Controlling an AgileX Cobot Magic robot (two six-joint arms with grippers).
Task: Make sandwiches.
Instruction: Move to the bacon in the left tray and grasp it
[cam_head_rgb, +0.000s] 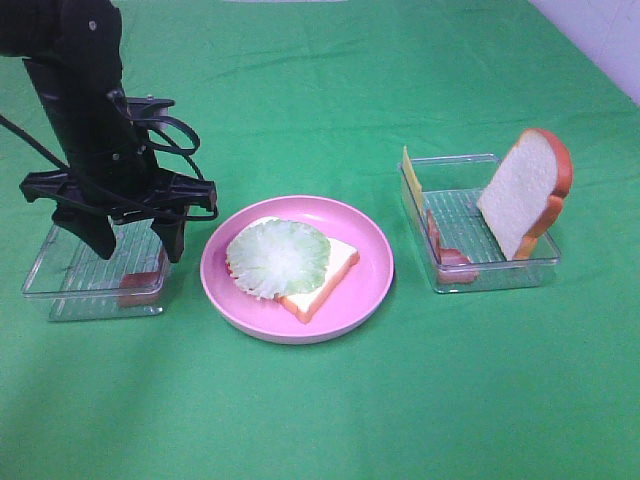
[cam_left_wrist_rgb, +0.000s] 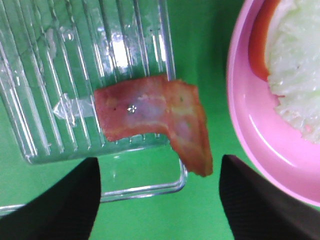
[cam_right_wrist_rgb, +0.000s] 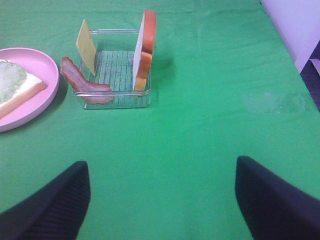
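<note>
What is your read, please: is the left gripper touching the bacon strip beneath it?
Apart. In the left wrist view, green cloth shows between the bacon strip and both fingers of the left gripper.

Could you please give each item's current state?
left gripper: open, empty
right gripper: open, empty
left bacon: draped over left tray rim
lettuce: atop plated bread
plated bread: flat on plate
spare bread: standing in right tray
cheese: standing in right tray
right bacon: draped over right tray rim
</note>
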